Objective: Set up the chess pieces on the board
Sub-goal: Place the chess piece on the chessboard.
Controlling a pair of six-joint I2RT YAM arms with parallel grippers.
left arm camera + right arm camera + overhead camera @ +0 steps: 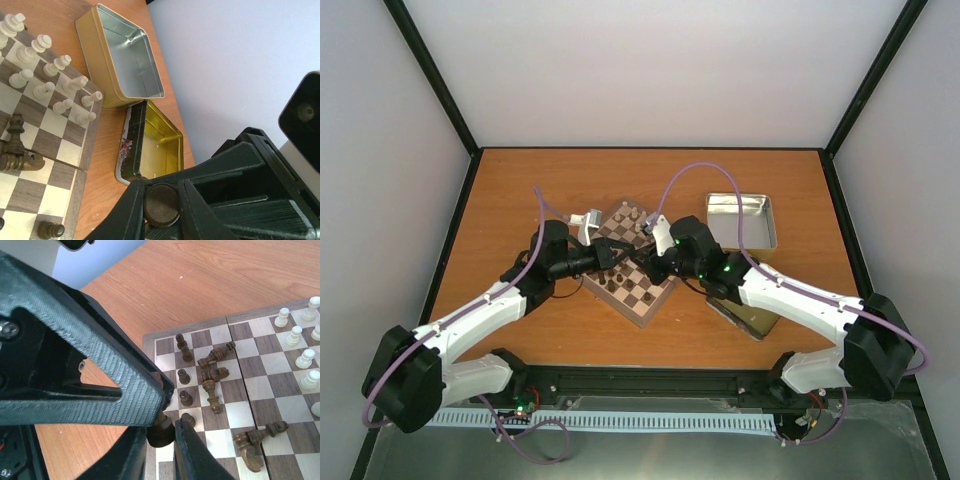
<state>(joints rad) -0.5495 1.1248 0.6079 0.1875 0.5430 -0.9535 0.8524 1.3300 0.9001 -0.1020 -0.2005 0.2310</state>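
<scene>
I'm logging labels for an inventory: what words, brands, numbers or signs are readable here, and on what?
Nothing can be read in any view.
Dark tin: red-and-white print on its outer wall, too blurred to read.
Gold tin, board: no markings visible.

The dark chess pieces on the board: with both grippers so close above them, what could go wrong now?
The left gripper and right gripper nearly meet over the board; they may collide.
The right gripper's held piece hangs beside standing dark pawns and could topple them.
If bumped, the fallen dark pieces may roll.
</scene>
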